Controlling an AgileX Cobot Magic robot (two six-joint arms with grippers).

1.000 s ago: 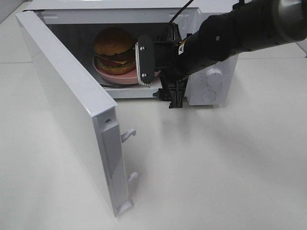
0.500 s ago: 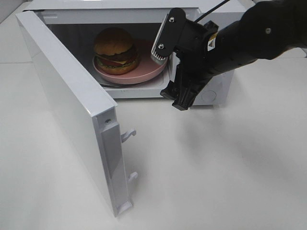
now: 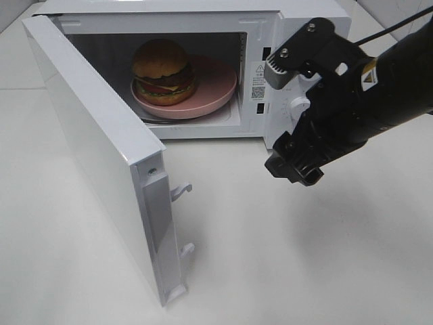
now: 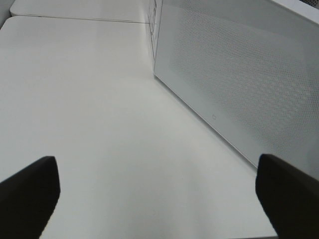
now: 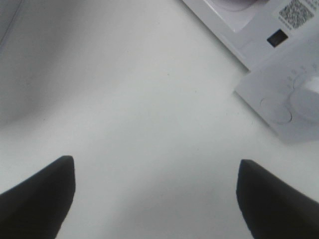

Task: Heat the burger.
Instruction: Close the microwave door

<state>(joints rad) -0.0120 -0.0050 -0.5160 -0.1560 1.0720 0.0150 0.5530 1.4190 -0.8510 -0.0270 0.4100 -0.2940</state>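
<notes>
The burger (image 3: 162, 70), with a glossy brown bun and red and green layers, sits on the left part of a pink plate (image 3: 218, 87) inside the open microwave (image 3: 298, 20). My right gripper (image 3: 281, 118) hovers outside the oven, in front of its control panel, open and empty. In the right wrist view the right gripper (image 5: 157, 199) holds nothing, with bare table between its dark fingertips (image 5: 40, 191). My left gripper (image 4: 159, 199) is open too, facing the outer side of the microwave door (image 4: 239, 84). The exterior high view does not show it.
The microwave door (image 3: 95, 135) swings far out to the front left, its latch hooks (image 3: 180, 191) pointing right. Control knobs (image 3: 302, 105) sit on the oven's right panel, and one knob (image 5: 305, 94) shows in the right wrist view. White table (image 3: 270, 257) spreads in front.
My right gripper has drawn back out of the microwave and moved right and toward the front, empty. The burger and plate stay where they were.
</notes>
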